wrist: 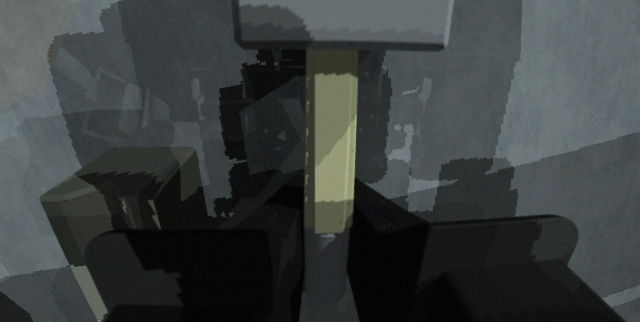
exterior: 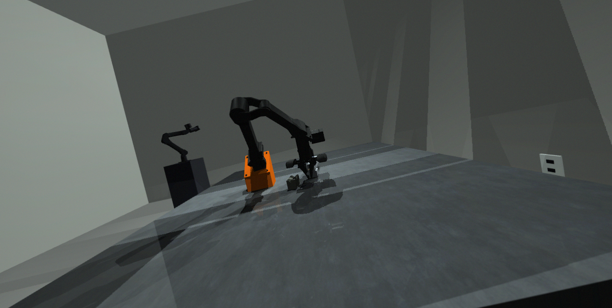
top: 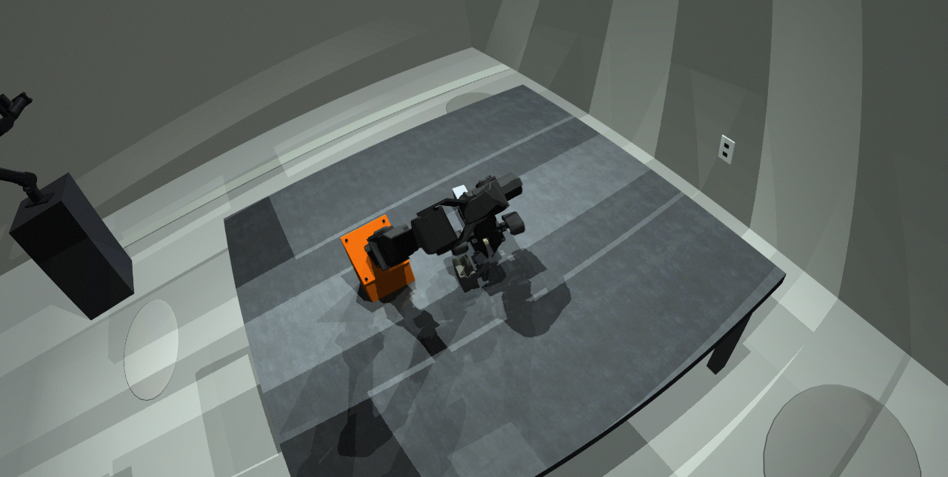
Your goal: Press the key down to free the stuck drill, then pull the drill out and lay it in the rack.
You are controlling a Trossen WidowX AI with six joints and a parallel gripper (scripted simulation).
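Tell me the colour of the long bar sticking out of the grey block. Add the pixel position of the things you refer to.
Pale yellow, for the bar (wrist: 333,147); the wrist view shows it best.

Dim grey light in all 3 views, with hard-edged, overlapping shadows and pale bands across the tabletop (top: 596,341) (exterior: 342,254).
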